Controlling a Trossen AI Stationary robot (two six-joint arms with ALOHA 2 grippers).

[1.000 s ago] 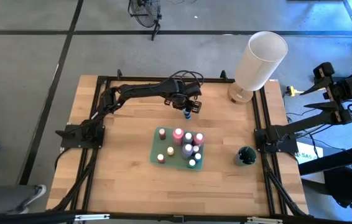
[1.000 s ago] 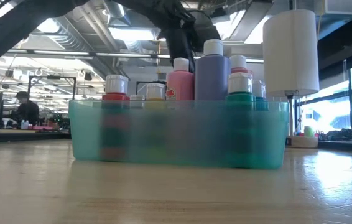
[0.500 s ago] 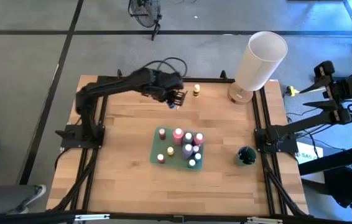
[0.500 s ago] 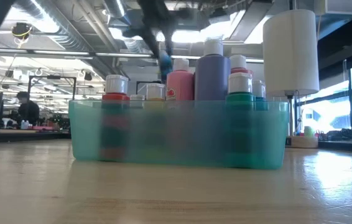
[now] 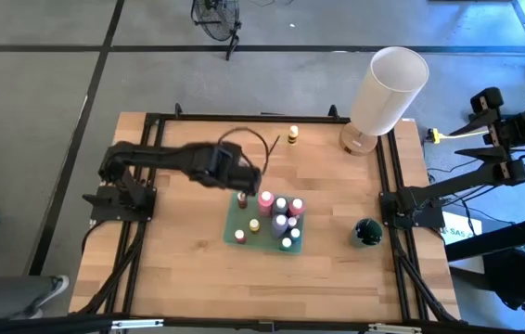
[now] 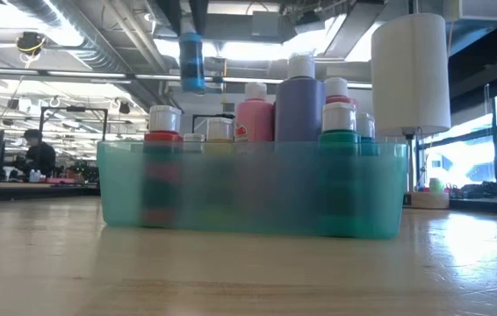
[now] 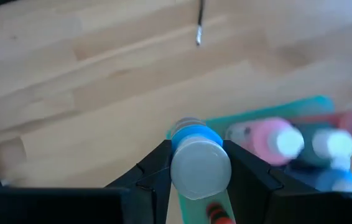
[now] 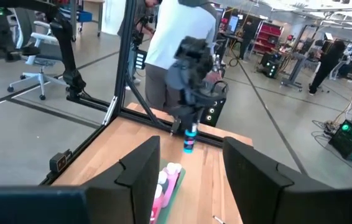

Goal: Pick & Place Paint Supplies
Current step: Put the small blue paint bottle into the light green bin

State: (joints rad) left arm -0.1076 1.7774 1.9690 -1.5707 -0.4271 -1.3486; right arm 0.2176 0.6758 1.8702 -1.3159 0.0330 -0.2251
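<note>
Standing at the far right corner of the wooden table [image 5: 179, 250], the tall white cylinder [image 5: 388, 88] was the biggest thing, well away from the translucent teal plastic tray [image 5: 230, 230] of small coloured paint bottles [image 5: 279, 221]. Just off that tray's far left corner, the left gripper [image 5: 244, 183] clenched a small blue white-capped paint bottle [image 7: 196, 158] above the table. Far right of the tray, off the table, the right gripper [image 8: 185, 171] waited with fingers apart, holding nothing.

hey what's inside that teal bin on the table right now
The teal bin holds upright paint bottles: a tall purple bottle, a pink bottle, a red bottle and a green bottle. Its frosted wall blurs their lower halves, and any bottles behind are hidden.
</note>
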